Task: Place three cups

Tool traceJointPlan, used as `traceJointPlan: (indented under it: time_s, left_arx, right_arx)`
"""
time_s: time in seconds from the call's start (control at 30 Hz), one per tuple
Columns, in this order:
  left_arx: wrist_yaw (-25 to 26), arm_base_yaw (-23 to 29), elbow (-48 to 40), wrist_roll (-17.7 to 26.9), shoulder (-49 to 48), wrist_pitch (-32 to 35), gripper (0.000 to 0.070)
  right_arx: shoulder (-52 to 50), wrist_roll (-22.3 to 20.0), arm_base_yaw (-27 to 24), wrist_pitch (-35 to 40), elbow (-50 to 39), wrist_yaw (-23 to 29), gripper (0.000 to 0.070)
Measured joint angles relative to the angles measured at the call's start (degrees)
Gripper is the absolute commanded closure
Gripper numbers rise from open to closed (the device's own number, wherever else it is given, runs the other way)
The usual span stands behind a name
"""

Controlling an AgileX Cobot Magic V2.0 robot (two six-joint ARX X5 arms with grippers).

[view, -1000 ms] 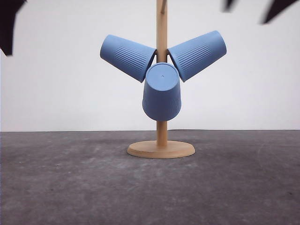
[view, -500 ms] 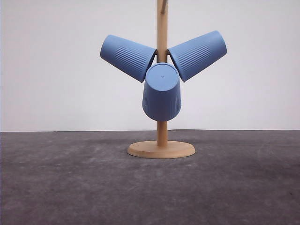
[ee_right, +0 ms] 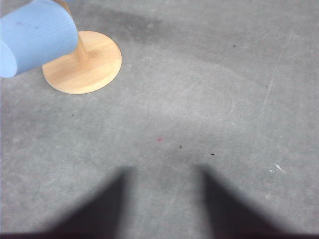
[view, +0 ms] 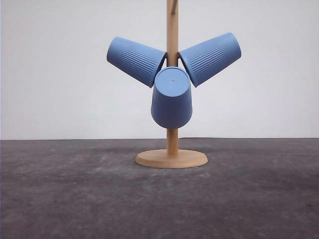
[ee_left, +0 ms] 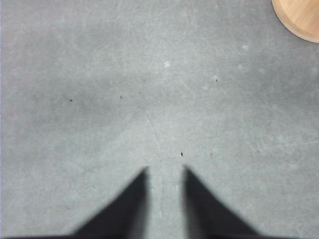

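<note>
Three light-blue ribbed cups hang on a wooden stand (view: 172,158) in the front view: one tilted to the left (view: 135,60), one tilted to the right (view: 210,58), one in the middle (view: 172,98) with its bottom facing the camera. The right wrist view catches one cup (ee_right: 35,36) over the stand's round base (ee_right: 84,64). My left gripper (ee_left: 164,174) hovers open above bare table, with an edge of the base (ee_left: 299,17) far off at a corner. My right gripper (ee_right: 164,174) is open too, nothing between its fingers.
The stand's pole (view: 172,30) rises past the top of the front view. Dark grey tabletop (view: 75,199) spreads around the stand, with a white wall behind it.
Dark blurred arm parts at the top corners of the front view one second ago have left it. The cups and stand have not moved.
</note>
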Motion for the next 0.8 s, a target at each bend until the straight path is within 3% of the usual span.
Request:
traceJointPlan:
  time_s: [0.67,0.8]
  left_arx:
    - [-0.2,0.4,-0.1,-0.1,-1.8,0.8,0.0684]
    - [0.1,3.7,-4.7,2.7,-8.4,8.2,0.0685]
  right_arx:
    - [0.0,1.1,0.0,0.2,0.0,0.3,0.0689]
    - [0.0,1.1,0.0,0.2,0.0,0.3,0.0689]
